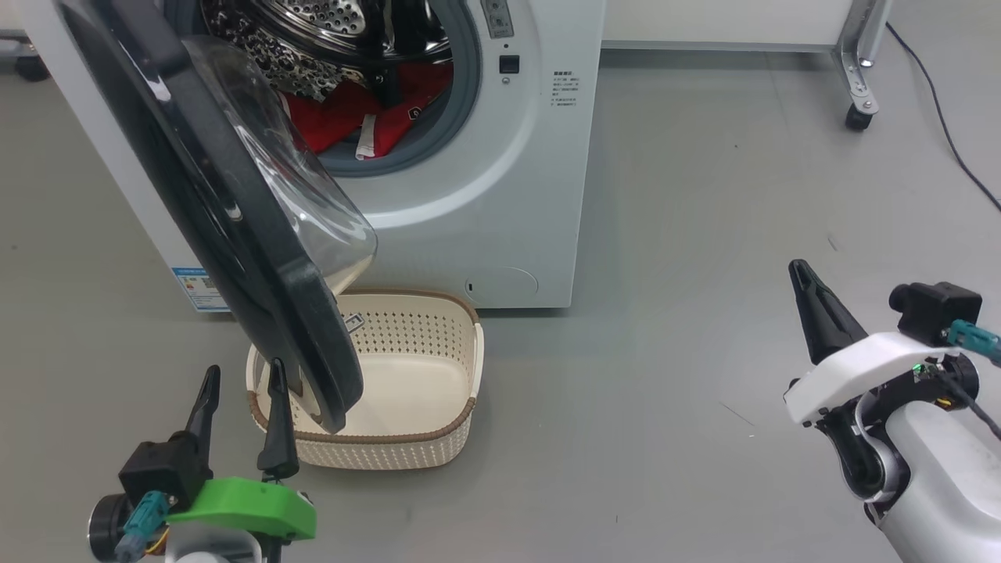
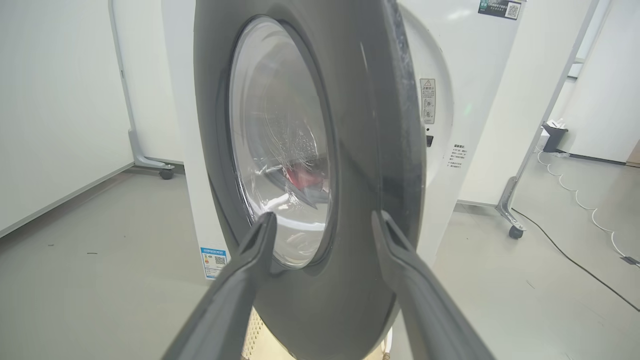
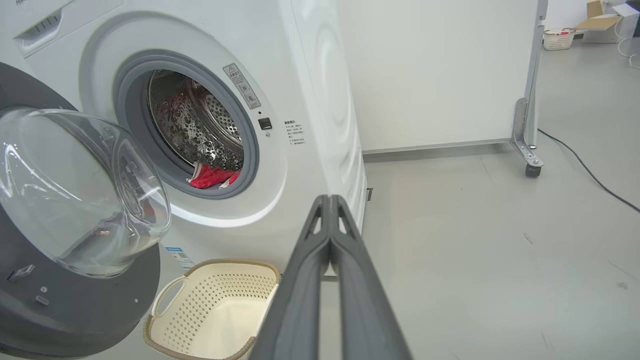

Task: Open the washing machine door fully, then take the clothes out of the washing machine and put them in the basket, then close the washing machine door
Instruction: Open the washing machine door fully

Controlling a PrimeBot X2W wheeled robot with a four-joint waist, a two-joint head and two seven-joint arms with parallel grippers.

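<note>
While the washing machine door (image 1: 235,258) stands swung out at an angle, its thick, matte black rim and bulging clear glass bowl (image 1: 305,188) hang over the left end of the basket (image 1: 367,438). The basket is a small, cream plastic tub, rounded-rectangular, with perforated walls and a brown woven-look rim. It sits on the smooth grey floor (image 1: 665,375) just in front of the washing machine (image 1: 485,195), whose glossy white front curves around a grey rubber seal (image 1: 463,102). Inside the dimpled, perforated steel drum (image 1: 313,23) lie the clothes (image 1: 336,117), crumpled bright red fabric with a white stripe, low at the mouth of the opening.

The left gripper (image 1: 243,369) is near the door's lower edge, its two long, tapered dark fingers spread wide; in the left wrist view the left gripper (image 2: 324,216) frames the rim, and contact cannot be told. The right gripper (image 1: 798,270) hangs well off to the right above bare floor, fingers pressed together into one narrow wedge, holding nothing.
</note>
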